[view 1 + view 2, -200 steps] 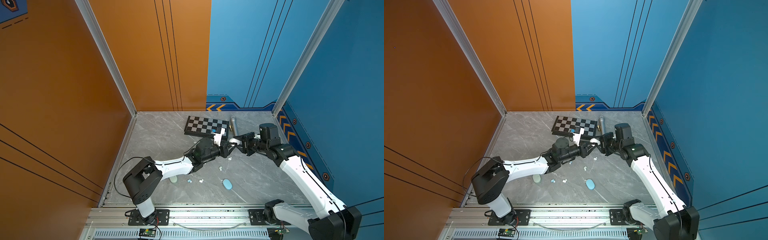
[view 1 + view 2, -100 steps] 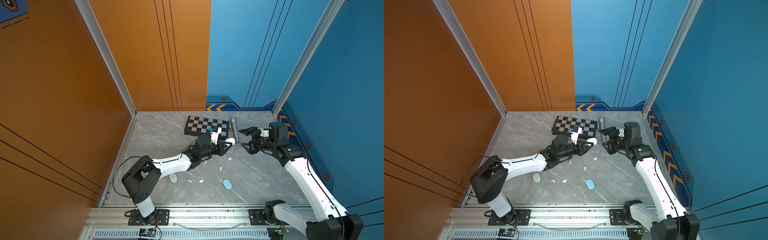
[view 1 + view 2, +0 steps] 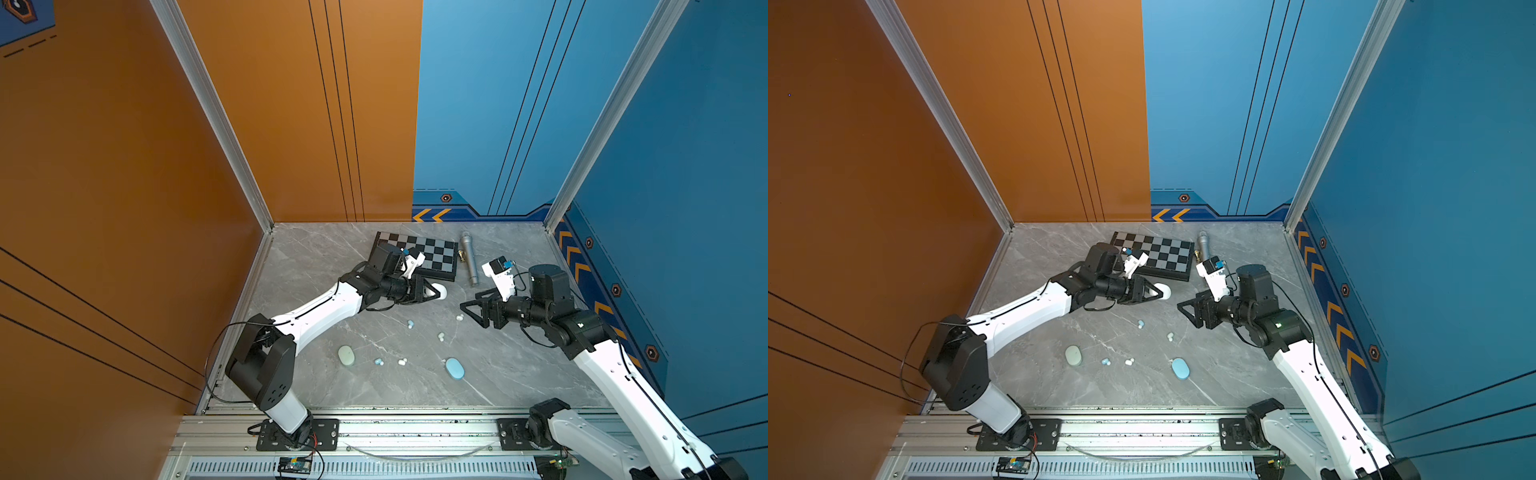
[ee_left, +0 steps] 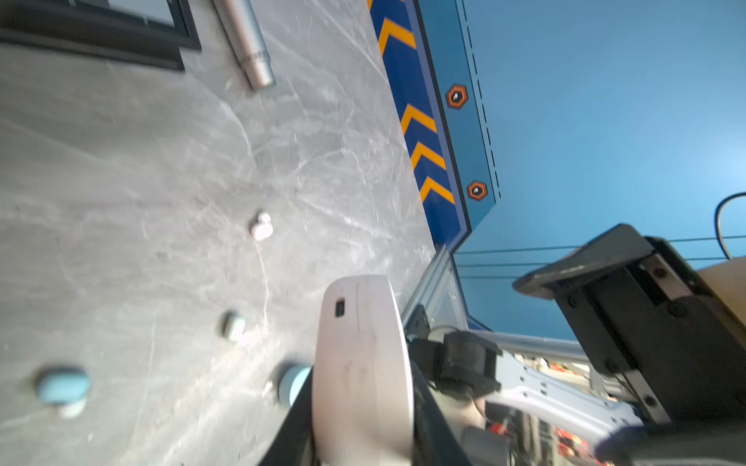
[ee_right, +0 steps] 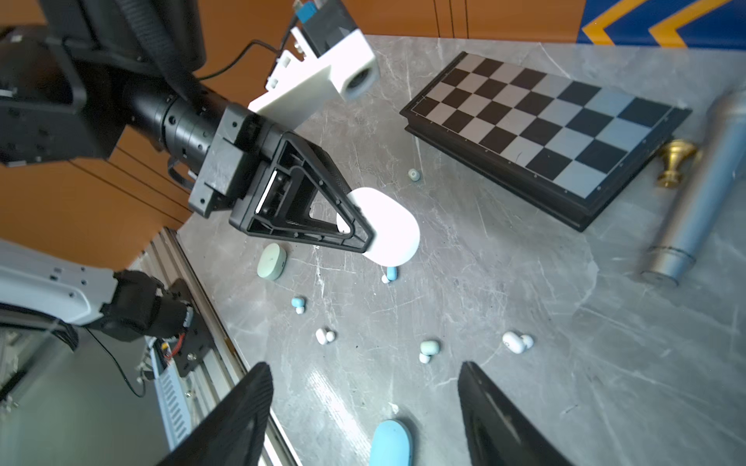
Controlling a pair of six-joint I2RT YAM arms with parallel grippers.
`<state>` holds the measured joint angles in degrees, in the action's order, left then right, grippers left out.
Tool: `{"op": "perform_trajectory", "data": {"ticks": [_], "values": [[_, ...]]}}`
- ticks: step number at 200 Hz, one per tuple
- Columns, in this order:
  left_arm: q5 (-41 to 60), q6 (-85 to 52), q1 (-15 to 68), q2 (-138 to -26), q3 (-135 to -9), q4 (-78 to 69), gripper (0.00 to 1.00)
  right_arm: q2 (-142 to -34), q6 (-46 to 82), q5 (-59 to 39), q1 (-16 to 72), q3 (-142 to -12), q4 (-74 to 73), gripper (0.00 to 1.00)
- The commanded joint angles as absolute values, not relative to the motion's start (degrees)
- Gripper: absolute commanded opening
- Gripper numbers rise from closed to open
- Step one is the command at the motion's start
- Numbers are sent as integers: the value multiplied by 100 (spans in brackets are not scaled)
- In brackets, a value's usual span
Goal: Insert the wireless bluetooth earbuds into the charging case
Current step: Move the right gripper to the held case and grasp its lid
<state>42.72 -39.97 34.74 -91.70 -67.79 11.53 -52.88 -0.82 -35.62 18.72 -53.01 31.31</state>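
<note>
A chessboard (image 3: 436,255) lies at twelve o'clock on the table (image 3: 316,257), with a silver cylinder (image 3: 468,259) at its three. The left gripper (image 3: 432,293) clamps a white case (image 3: 441,293). The right gripper (image 3: 473,312), at its three o'clock, gapes empty. A blue case (image 3: 455,368) and a mint case (image 3: 346,356) lie at six. The earbuds (image 3: 441,336) sit loose on the table between grippers and cases.

1. Rocks white shells and chunky black joints on left arm (image 3: 316,311) and right arm (image 3: 615,380).
2. Runs black triangular skeleton fingers (image 5: 323,169) on left gripper (image 5: 361,218), tiny screws along edges.
3. Carries white printed camera mount (image 3: 503,282), blue tag on top.
</note>
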Motion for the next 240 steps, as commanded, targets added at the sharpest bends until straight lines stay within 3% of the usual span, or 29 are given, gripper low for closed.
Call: {"op": "perform_trajectory", "data": {"ticks": [1, 60, 92, 137, 240], "values": [[5344, -3915, 3238, -8852, -6446, 1863, 0, -5258, -1468, -3726, 2012, -5267, 2903, 72], [6117, -3676, 3031, -8687, -6228, 2419, 0, -6001, -1990, -3685, 2705, -5670, 2980, 55], [6164, -3617, 3015, -8626, -6236, 2524, 0, -6249, -2036, -3456, 3104, -5640, 2779, 64], [6217, -3598, 3006, -8543, -6230, 2608, 0, -6580, -2118, -3429, 3294, -5616, 2599, 68], [6395, -3560, 3000, -8376, -6210, 2735, 0, -7125, -2110, -3347, 3691, -5725, 2093, 57]]}}
